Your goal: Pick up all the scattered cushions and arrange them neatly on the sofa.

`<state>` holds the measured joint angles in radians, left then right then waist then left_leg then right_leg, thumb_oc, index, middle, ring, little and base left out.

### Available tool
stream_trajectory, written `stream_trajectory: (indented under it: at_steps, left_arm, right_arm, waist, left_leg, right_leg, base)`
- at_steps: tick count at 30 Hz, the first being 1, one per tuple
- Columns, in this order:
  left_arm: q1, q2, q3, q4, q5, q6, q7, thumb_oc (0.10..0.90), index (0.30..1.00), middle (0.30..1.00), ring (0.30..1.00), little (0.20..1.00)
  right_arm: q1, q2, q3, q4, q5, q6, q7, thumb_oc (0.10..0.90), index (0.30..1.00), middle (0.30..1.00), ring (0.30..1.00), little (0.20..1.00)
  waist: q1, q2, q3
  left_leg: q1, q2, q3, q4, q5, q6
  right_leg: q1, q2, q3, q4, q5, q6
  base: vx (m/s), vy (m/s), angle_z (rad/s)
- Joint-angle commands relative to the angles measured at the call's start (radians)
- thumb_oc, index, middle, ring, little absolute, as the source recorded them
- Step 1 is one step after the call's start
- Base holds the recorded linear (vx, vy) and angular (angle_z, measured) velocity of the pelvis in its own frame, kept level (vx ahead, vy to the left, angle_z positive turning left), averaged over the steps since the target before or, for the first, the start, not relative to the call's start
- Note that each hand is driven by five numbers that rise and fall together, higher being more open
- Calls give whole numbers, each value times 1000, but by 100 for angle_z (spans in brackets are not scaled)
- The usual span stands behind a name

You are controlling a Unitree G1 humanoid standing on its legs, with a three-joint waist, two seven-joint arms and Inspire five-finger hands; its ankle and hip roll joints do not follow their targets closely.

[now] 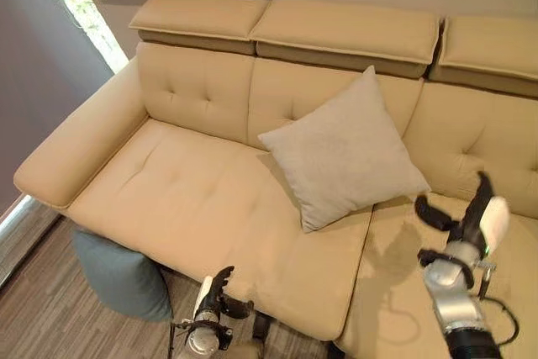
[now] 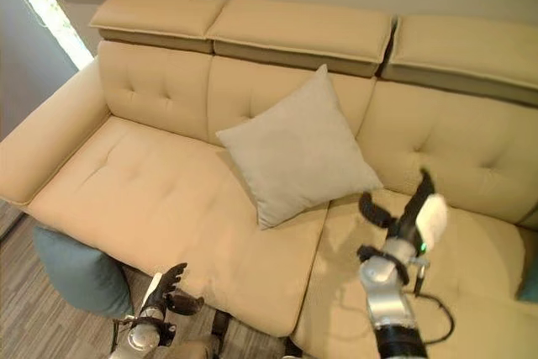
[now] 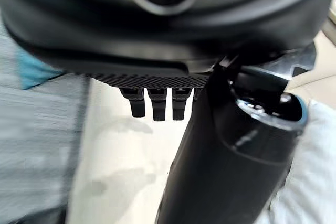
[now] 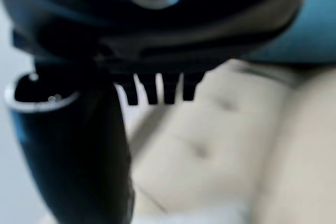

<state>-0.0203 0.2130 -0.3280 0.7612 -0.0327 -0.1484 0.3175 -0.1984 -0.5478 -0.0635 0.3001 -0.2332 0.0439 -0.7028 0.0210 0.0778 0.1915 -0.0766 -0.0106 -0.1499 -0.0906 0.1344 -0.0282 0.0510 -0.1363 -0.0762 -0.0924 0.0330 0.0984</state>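
— So what is sitting on the sofa (image 1: pixel 193 199) at this point?

— One pale grey cushion (image 1: pixel 340 150). It is leaning tilted against the backrest, standing on a corner like a diamond, right about where the middle seat is meeting the right one. It is looking plump and square, with a plain, slightly nubbly cover.

— Anything lying on the floor?

— A teal cushion (image 1: pixel 120 275) is resting on the floor against the sofa's front edge, under its left corner by the armrest. It is looking soft and rounded, part of it tucked in beneath the seat. Another patch of teal (image 2: pixel 530 285) is peeking in at the sofa's far right edge; I cannot tell what it is.

— And the hands?

— The right hand (image 1: pixel 461 226) is hovering above the right seat, just beside the grey cushion's right corner, fingers and thumb spread wide, gripping nothing. The left hand (image 1: pixel 217 296) is hanging low before the sofa's front edge, near the teal cushion but apart from it, fingers relaxed and carrying nothing.
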Motion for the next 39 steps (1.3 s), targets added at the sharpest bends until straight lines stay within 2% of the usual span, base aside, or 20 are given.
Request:
stream_trajectory:
  at_steps: [1,2,3,4,8,10,12,16,18,25,29,32,33,34,35,37,38,39]
  left_arm:
    - [-120,73,24,-29,-76,-99,33,800,900,900,900,900]
    - [-123,73,29,-28,-77,-99,32,800,900,900,900,900]
    - [-178,76,30,-44,-154,-112,50,800,900,900,900,900]
    - [-212,78,26,-44,-176,-118,53,800,900,900,900,900]
    - [-319,102,-22,-58,-186,-141,76,800,900,900,900,900]
    - [-446,109,-56,-59,-215,-159,108,800,900,900,900,900]
    - [-505,108,-80,-70,-235,-167,118,800,900,900,900,900]
    - [-594,106,-126,-89,-250,-177,131,800,900,900,900,900]
    - [-616,105,-142,-109,-257,-185,133,800,900,900,900,900]
    - [-684,101,-175,-103,-288,-210,142,800,900,900,900,900]
    - [-695,111,-170,-141,-342,-240,129,800,900,900,900,900]
    - [-688,119,-169,-184,-374,-251,113,800,900,900,900,900]
    - [-687,120,-168,-202,-386,-253,105,800,900,900,900,900]
    - [-687,120,-172,-207,-391,-253,102,800,900,900,900,900]
    - [-687,120,-171,-207,-391,-253,102,800,900,900,900,900]
    - [-694,126,-163,-201,-412,-242,96,800,900,900,900,900]
    - [-694,126,-162,-201,-413,-242,95,800,900,900,900,900]
    - [-693,122,-155,-200,-420,-236,99,800,900,900,900,900]
  right_arm:
    - [-170,-111,56,21,-40,-35,-29,800,900,900,900,900]
    - [-182,-113,63,30,-38,-37,-31,800,900,900,900,900]
    - [-327,-129,131,78,14,-35,-15,800,900,900,900,900]
    - [-409,-153,163,111,32,-36,-13,800,900,900,900,900]
    - [-643,-191,254,206,84,-37,-38,800,900,900,900,900]
    - [-870,-221,349,341,139,-28,-50,800,900,900,900,900]
    - [-990,-230,417,427,182,-30,-46,800,900,900,900,900]
    - [-1118,-246,522,530,203,-26,-38,800,900,900,900,900]
    - [-1164,-259,529,583,241,-36,-46,800,900,900,900,900]
    - [-1229,-327,623,756,223,-7,-19,800,900,900,900,900]
    - [-1235,-333,661,835,226,-5,51,800,900,900,900,900]
    - [-1251,-329,693,860,264,-31,124,800,900,900,900,900]
    - [-1265,-323,724,867,267,-37,156,441,361,361,361,361]
    - [-1266,-318,734,878,276,-40,177,400,300,300,300,300]
    - [-1268,-318,736,879,277,-40,178,400,300,300,300,300]
    - [-1293,-281,781,905,295,-37,249,400,300,300,300,300]
    - [-1294,-281,782,906,295,-37,249,400,300,300,300,300]
    - [-1290,-249,740,943,344,-33,253,400,300,300,300,300]
  waist:
    - [31,-41,-71]
    - [30,-40,-68]
    - [44,-52,-40]
    - [46,-55,-27]
    - [53,-65,18]
    - [57,-72,59]
    - [60,-80,83]
    - [66,-96,121]
    - [71,-99,134]
    - [82,-115,152]
    - [89,-115,160]
    - [97,-118,162]
    - [98,-118,160]
    - [98,-119,159]
    - [98,-119,158]
    - [95,-126,160]
    - [95,-126,160]
    - [95,-127,167]
  left_leg:
    - [-75,9,7,11,-159,11]
    - [-76,10,9,11,-159,11]
    - [-110,9,20,11,-157,14]
    - [-138,9,26,11,-153,14]
    - [-211,10,40,9,-137,6]
    - [-271,6,39,9,-118,-6]
    - [-299,5,39,8,-110,-13]
    - [-343,5,41,8,-99,-26]
    - [-361,5,41,5,-94,-33]
    - [-413,4,42,3,-90,-50]
    - [-427,1,42,3,-90,-56]
    - [-435,-2,49,3,-95,-62]
    - [-444,-3,51,3,-92,-64]
    - [-447,-4,53,3,-93,-65]
    - [-448,-4,53,3,-93,-65]
    - [-449,-3,64,3,-96,-68]
    - [-449,-3,64,3,-96,-68]
    - [-439,-3,68,3,-102,-67]
  right_leg:
    - [22,-6,16,55,-142,-22]
    - [20,-6,19,55,-142,-22]
    - [-25,-8,34,45,-121,-17]
    - [-64,-5,46,45,-109,-16]
    - [-151,-1,58,47,-82,-15]
    - [-206,2,52,43,-58,-11]
    - [-230,5,49,35,-44,-6]
    - [-264,8,35,10,-21,8]
    - [-280,8,29,5,-14,15]
    - [-322,0,-6,5,-7,41]
    - [-331,-8,-18,5,-5,50]
    - [-341,-12,-24,5,-2,57]
    - [-350,-14,-28,5,3,61]
    - [-353,-14,-29,5,4,63]
    - [-354,-14,-29,5,5,63]
    - [-353,-15,-31,5,5,67]
    - [-353,-15,-31,5,5,67]
    - [-341,-16,-34,5,4,66]
  base:
    - [10,54,-26]
    - [-158,48,-25]
    - [-214,53,-28]
    - [-286,74,-27]
    - [-142,60,-19]
    - [-128,96,-1]
    - [-68,72,6]
    - [-28,32,1]
    - [-28,24,9]
    - [-10,5,8]
    - [10,-10,10]
    - [8,-1,3]
    - [0,0,0]
    - [0,0,0]
    - [0,0,0]
    - [5,-3,2]
    - [0,0,0]
    - [0,0,0]
